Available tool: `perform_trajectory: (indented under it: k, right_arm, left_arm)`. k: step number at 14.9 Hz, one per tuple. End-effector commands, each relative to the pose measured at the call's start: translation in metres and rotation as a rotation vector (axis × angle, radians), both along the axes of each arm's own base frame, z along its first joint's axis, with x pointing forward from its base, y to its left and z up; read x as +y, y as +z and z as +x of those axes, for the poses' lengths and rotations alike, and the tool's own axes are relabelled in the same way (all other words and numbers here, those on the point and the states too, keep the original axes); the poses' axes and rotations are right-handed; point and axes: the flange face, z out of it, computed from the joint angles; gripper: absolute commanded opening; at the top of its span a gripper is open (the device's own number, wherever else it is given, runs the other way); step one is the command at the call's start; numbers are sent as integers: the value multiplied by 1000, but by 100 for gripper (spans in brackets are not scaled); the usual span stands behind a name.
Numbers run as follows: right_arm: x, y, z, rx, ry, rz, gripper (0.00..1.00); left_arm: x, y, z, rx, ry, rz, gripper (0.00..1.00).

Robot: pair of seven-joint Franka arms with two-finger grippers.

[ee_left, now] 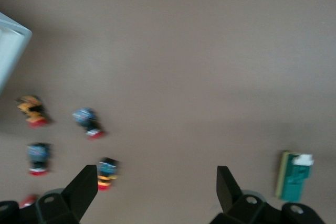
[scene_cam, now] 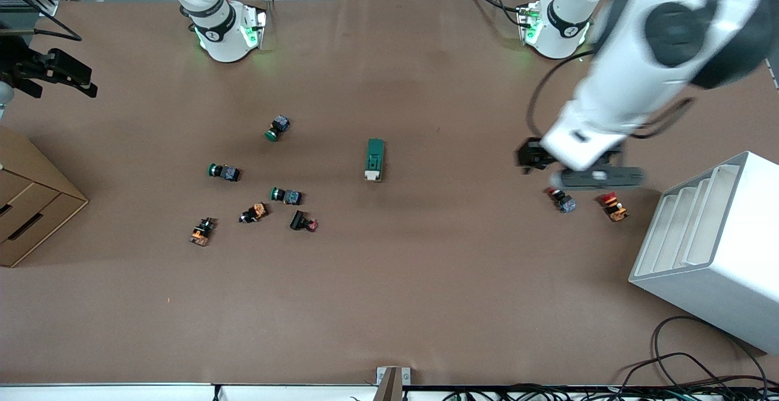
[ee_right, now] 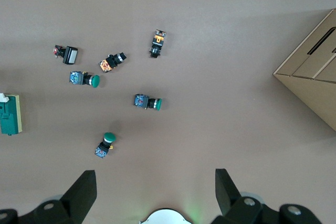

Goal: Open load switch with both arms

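Table (scene_cam: 426, 279): a brown surface is filling all three views, carrying everything below.
White rack (scene_cam: 712, 249): a slotted white unit is sitting at the left arm's end of the table; only the front view is showing it whole, while the left wrist view is catching just a pale corner (ee_left: 11, 51).
Cardboard drawer box (scene_cam: 27, 206): it is standing at the right arm's end; the right wrist view is showing its drawer slots (ee_right: 315, 77), and the left wrist view is not showing it.
Left arm (scene_cam: 639, 66): it is reaching out from its base and hanging over the table near the rack, hiding part of the surface in the front view.
Left gripper (ee_left: 157, 187): it is hovering above two red-capped buttons (scene_cam: 563, 200) with its fingers spread wide and holding nothing; its wrist view is showing five small buttons there, three more than the front view is revealing.
Right gripper (ee_right: 156, 190): it is waiting over the table close to its own base, jaws parted and empty; the front view is showing its fingers at the left edge.
Load switch (scene_cam: 375, 159): the dark green block is lying alone mid-table, white lever end nearer the front camera, well apart from both grippers; each wrist view is catching it at an edge (ee_left: 295, 176) (ee_right: 10, 114).
Green buttons (scene_cam: 278, 127): three are lying scattered toward the right arm's end, with orange-and-black pieces (scene_cam: 202, 231) nearer the front camera.
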Motion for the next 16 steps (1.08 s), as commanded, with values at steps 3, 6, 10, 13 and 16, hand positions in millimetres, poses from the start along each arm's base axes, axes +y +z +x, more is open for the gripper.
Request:
perform_trajectory:
  k: [3,6,10,13,16]
  right_arm:
    - [1,5,-10,-7,16,6,100]
    - [1,11,-7,-22,16,-7,100]
    - [-9,-11,10,12,-2,-15,100]
    - [-8,-39,31,50,1,-7,100]
    - [-12,-101,63,163,6,-11,100]
  left_arm:
    - [-162,-96,-59,-72,82,36,100]
    - [-222,-152,-94,-170,145,76,100]
    - [-289,-218,-182,-254,128,118,100]
    - [-307,-255,-242,-366,70,111,99]
    - [-310,-298,-282,-489,23,110,99]
